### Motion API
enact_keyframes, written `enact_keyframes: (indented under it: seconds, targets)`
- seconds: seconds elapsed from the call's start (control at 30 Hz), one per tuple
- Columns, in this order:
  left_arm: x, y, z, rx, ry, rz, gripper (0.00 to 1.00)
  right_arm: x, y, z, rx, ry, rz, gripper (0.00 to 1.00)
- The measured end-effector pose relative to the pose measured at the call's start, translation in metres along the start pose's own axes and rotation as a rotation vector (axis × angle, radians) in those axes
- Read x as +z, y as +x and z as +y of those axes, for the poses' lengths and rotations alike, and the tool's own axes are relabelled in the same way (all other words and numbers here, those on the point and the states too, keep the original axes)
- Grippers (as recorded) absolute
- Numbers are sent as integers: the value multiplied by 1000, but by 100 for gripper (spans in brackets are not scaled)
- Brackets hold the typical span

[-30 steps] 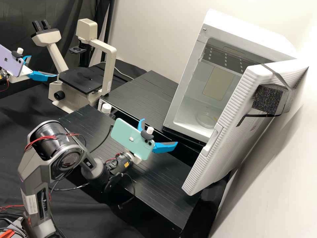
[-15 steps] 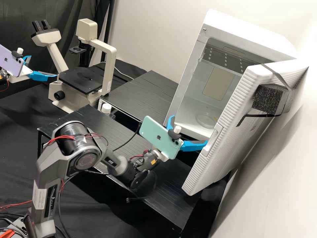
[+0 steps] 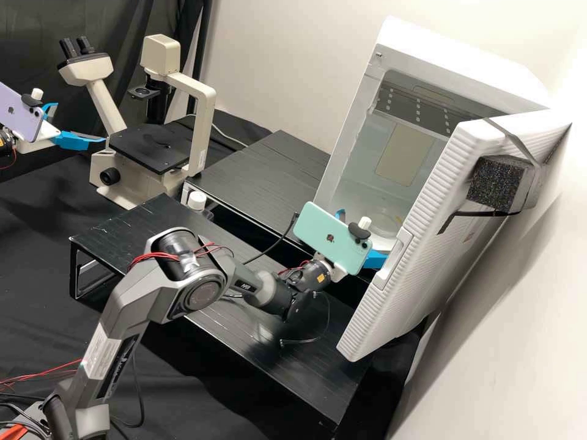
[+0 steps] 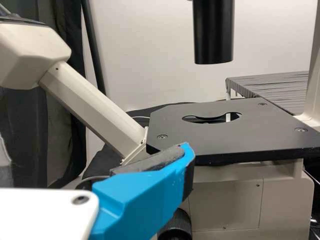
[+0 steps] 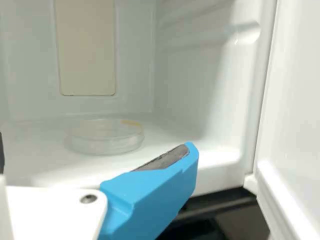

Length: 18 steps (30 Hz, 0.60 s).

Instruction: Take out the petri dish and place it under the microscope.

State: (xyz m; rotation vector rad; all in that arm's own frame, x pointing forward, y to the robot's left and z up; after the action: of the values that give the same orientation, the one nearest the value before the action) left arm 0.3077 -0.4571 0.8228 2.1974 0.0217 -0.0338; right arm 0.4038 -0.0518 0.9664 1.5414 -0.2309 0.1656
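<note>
imo the fetch step's on rn; R gripper is at the mini fridge opening, fingers apart; petri dish sits flat on the fridge floor; next it prob needs to go in low, straddle the rim & close gently; L gripper, also spread, is by the microscope stage

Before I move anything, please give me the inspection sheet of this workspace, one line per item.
Surface: black stands on black cloth.
Petri dish: on the floor of white cabinet, door open.
Microscope: stage bears no dish.
Clutter: white cap beside a stand.
Claws: left claw open, near microscope; right claw open, at cabinet's mouth.
Cables: red wires on right arm.
Surroundings: dark curtain, pale wall; foam block strapped to door.
</note>
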Motion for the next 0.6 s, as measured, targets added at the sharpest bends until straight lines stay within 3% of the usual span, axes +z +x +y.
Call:
enact_keyframes:
  seconds: [0.27,0.6]
  targets:
    - [0,0,0,0,0,0,100,-6,27,8,-40,-19,31,100]
    - [0,0,0,0,0,0,100,1,53,2,-137,-35,-39,100]
